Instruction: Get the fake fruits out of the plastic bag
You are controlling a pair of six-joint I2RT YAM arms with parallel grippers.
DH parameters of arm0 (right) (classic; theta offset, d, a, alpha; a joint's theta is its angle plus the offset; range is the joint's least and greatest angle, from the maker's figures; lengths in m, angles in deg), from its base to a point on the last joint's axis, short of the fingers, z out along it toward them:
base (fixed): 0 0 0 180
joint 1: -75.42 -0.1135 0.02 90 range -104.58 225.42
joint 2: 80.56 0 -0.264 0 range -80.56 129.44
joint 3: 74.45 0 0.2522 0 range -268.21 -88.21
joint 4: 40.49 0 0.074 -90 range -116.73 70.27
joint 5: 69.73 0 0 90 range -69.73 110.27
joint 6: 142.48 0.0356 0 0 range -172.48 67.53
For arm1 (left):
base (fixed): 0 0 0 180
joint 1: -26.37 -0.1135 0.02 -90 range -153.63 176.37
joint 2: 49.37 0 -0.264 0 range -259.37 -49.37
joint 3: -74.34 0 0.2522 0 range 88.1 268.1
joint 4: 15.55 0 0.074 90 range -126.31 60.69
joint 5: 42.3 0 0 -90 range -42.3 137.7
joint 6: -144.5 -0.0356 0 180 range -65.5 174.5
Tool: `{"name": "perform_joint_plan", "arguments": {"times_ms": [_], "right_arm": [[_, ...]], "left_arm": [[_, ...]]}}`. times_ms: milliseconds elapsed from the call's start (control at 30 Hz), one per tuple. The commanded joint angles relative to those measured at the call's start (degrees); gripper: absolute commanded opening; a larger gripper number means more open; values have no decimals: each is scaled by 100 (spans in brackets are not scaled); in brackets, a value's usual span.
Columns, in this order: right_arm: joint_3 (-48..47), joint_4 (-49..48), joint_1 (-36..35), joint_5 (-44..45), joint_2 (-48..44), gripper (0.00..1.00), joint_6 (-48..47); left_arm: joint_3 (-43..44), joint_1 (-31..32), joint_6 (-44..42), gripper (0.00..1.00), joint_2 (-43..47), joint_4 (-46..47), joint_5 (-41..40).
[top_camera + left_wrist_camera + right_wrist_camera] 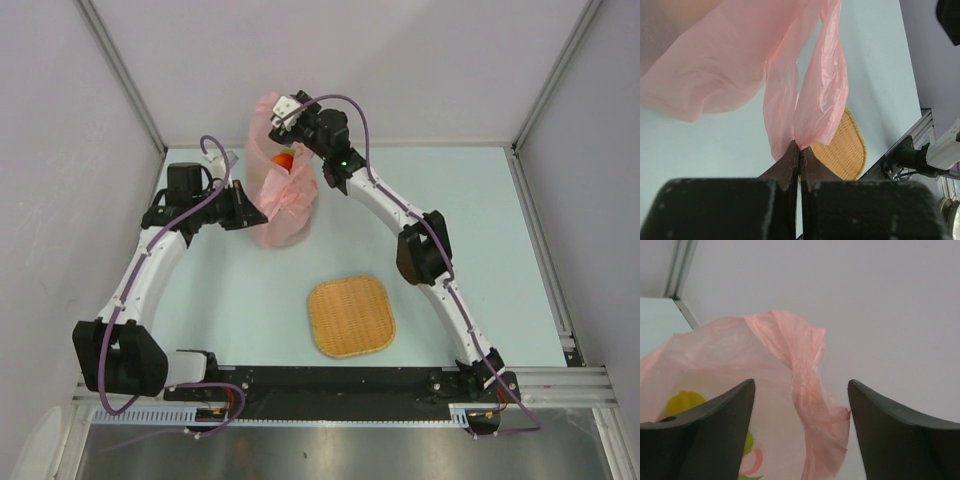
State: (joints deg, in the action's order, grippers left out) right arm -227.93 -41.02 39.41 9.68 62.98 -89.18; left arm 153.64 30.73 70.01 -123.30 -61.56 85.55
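Pinching plastic bag, left tool — right tool apart; pale-blue table, grey walls.

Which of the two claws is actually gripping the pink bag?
The left claw: its tips are shut on a fold of the bag. The right claw hangs open at the bag's top, gripping nothing.

One bag, a fold pinched between the closed left jaws. One tray beyond them. Two grippers: left gripper, right gripper. One red-orange fruit shows under the spread right jaws; others can't be counted.
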Motion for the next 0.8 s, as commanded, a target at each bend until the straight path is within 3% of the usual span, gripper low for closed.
{"name": "perform_joint_plan", "arguments": {"times_ms": [0, 67, 167, 200, 300, 400, 433, 500, 533, 600, 667, 733, 767], "right_arm": [[-302, -574, 85, 277, 288, 71, -442], [-310, -628, 138, 277, 262, 62, -399], [-319, -777, 287, 364, 113, 32, -144], [-258, -1013, 340, 504, 60, 0, -57], [-257, -1480, 559, 733, -99, 0, 85], [-424, -1559, 883, 716, -152, 0, -161], [-590, -1577, 998, 768, -143, 0, -205], [-801, -1473, 1349, 970, -125, 0, -197], [-889, -1394, 1464, 1049, -142, 0, -135], [-838, -1122, 1753, 1557, -491, 0, 170], [34, -885, 1921, 1831, -1054, 0, 479], [1064, -831, 2149, 2034, -2257, 0, 1059], [2392, -804, 2212, 1965, -2678, 0, 1217]], "left_arm": [[64, -32, -135, 1, 221, 43, 39], [169, -32, -197, 0, 125, 43, 30], [660, -32, -285, 0, -277, 26, -49], [862, -23, -285, 0, -471, 34, -67], [2012, -5, -241, 0, -1385, 52, -119], [3690, 38, -127, 0, -2568, 245, -111], [4747, 65, -101, 0, -2939, 350, -128], [5921, 152, -153, 0, -3877, 500, -163], [7032, 188, -293, 0, -4101, 753, -137], [8048, 337, -338, 0, -4383, 1271, 109], [8124, 494, -224, 0, -4315, 2220, 39], [8011, 636, -555, 0, -4087, 2250, 56], [7879, 775, -688, 0, -3964, 2067, 135]]}}
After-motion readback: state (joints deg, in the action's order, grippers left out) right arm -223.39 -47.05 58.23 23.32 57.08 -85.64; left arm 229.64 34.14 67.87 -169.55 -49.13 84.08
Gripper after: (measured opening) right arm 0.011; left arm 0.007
